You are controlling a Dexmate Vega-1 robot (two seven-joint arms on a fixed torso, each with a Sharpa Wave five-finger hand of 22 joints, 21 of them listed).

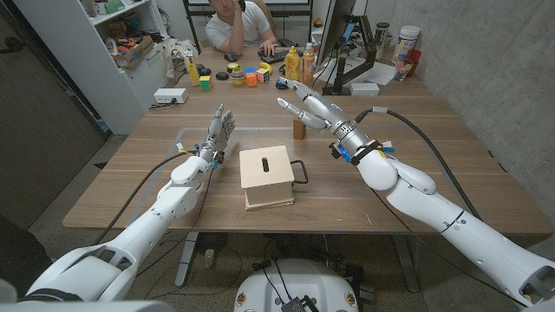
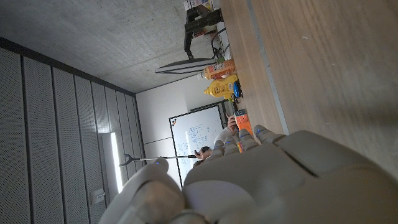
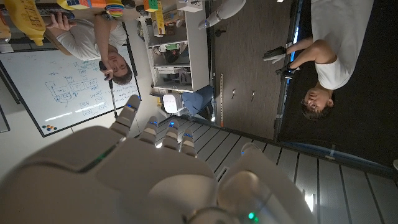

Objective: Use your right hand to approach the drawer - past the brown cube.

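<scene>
The drawer (image 1: 265,176) is a small light wooden box with a slot in its top and a black handle (image 1: 300,172) on its right side, standing near the table's front edge, midway across. The brown cube (image 1: 299,129) stands just behind it, a little to the right. My right hand (image 1: 308,104) hovers over the table behind and slightly right of the cube, fingers spread, holding nothing; its back shows in the right wrist view (image 3: 168,171). My left hand (image 1: 218,134) is held level left of the drawer, fingers apart and empty, its back in the left wrist view (image 2: 267,180).
Along the table's far edge are coloured toys (image 1: 247,75), a yellow bottle (image 1: 293,62), an orange bottle (image 1: 308,65), a monitor stand (image 1: 347,82) and a white box (image 1: 171,96). A person (image 1: 238,26) sits behind the table. Shelves (image 1: 130,43) stand far left.
</scene>
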